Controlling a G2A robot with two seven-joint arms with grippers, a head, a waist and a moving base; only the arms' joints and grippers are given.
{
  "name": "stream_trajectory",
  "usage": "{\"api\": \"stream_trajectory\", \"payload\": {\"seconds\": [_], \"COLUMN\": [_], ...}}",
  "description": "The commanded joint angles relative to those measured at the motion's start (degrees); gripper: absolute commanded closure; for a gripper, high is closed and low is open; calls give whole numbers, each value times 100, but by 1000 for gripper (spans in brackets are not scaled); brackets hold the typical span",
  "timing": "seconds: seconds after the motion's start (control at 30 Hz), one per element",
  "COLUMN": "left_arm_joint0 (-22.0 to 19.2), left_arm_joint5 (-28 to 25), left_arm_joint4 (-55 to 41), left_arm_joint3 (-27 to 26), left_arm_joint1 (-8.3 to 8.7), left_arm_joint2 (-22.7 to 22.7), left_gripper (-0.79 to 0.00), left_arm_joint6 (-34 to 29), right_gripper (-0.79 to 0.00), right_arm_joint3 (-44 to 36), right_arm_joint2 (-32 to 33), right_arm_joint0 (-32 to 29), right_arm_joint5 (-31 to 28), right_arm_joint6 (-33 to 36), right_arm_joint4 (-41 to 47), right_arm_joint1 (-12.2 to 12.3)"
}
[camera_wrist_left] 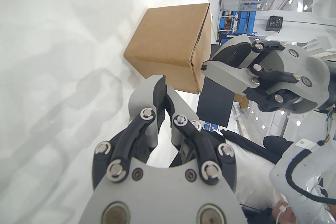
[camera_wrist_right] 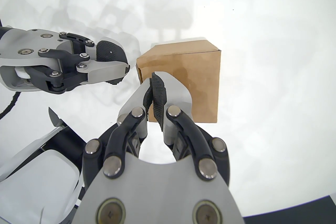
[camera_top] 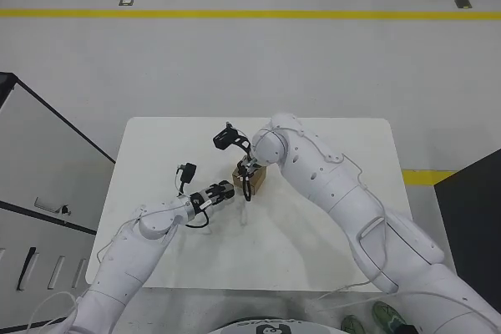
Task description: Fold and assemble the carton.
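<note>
so the carton (camera_wrist_right: 194, 78) sits as a closed little brown cube near the middle of the white worktop (camera_top: 317, 242), flaps apparently tucked in, so I'd guess the folding is mostly done; both arms crowd the same corner of it, probably to square it up or press a seam flat; the left pincer (camera_wrist_left: 160, 93) has its pads pressed together on nothing, tip just beside the box's side with a sliver of gap; the right pincer (camera_wrist_right: 155, 88) is pressed together too, also empty, its tip right at the upper edge, can't tell if it's actually touching
</note>
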Motion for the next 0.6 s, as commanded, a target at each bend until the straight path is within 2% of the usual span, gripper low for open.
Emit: {"api": "stream_trajectory", "payload": {"seconds": [0.0,0.57], "left_arm_joint0": [0,0], "left_arm_joint5": [0,0], "left_arm_joint4": [0,0], "left_arm_joint3": [0,0], "left_arm_joint1": [0,0], "left_arm_joint2": [0,0], "left_gripper": [0,0], "left_arm_joint6": [0,0], "right_gripper": [0,0], "right_arm_joint3": [-13,129], "right_arm_joint2": [10,28], "right_arm_joint0": [-28,-40], "right_arm_joint5": [-10,-66], "right_arm_joint6": [23,0], "right_arm_joint4": [13,125], "right_arm_joint1": [9,1]}}
